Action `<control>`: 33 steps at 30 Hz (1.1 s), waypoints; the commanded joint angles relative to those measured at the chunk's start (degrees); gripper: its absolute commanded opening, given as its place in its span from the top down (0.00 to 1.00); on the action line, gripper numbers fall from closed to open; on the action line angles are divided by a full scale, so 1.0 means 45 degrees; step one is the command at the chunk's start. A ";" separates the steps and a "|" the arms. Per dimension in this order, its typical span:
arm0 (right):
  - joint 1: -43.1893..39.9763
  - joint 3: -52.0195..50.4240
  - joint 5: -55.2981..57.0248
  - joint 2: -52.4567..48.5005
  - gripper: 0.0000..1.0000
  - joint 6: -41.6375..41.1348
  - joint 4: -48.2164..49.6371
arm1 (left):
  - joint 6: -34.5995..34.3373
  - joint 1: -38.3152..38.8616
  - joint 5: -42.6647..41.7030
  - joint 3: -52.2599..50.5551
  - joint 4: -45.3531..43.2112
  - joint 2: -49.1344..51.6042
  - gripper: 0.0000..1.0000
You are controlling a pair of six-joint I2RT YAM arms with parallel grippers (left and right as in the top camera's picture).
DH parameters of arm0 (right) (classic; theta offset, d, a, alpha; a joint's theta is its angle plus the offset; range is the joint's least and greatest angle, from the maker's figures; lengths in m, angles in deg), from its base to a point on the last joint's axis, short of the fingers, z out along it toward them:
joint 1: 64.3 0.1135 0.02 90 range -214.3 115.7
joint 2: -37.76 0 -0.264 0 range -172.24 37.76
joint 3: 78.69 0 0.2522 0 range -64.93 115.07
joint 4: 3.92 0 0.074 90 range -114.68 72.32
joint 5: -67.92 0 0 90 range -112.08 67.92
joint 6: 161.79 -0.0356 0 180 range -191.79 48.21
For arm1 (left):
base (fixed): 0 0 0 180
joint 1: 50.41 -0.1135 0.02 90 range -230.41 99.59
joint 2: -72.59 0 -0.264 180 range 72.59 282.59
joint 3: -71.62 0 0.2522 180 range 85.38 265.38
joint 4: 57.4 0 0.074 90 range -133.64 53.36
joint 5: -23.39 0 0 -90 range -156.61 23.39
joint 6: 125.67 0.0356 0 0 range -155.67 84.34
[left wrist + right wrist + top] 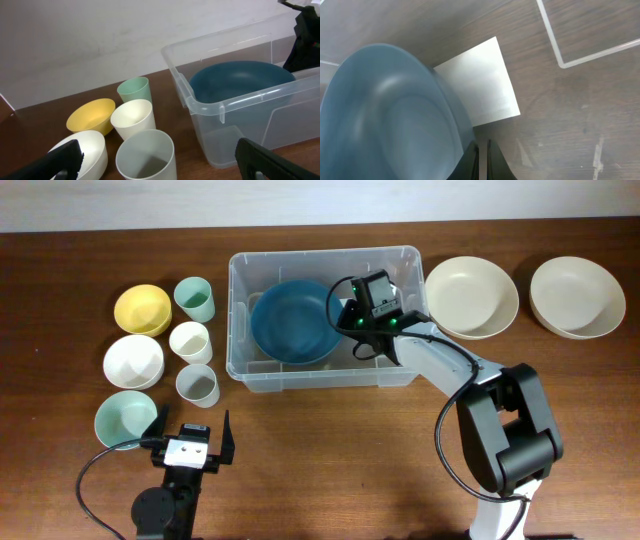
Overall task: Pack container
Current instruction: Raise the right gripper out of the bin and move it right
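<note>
A dark brown, wood-grain worktop [320, 440] fills nearly the whole overhead view. Along its edge at 12 o'clock runs a plain white wall [300, 200], faintly smudged in the left wrist view. Light is soft and even.

soft even light, weak shadows, mild glare on the container [225, 107], close wrist-view foregrounds blurred.

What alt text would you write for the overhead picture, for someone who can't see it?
Seen from above, the right gripper is shut beside a blue bowl's rim inside a clear container on a wooden table. Cups and bowls sit left, two cream bowls right; the left gripper is open.
</note>
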 commanded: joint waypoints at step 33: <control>-0.1379 0.3939 0.0801 0.1185 0.89 0.2861 -0.3128 | 0.0063 -0.0049 0.0044 -0.0024 0.0102 -0.0010 0.00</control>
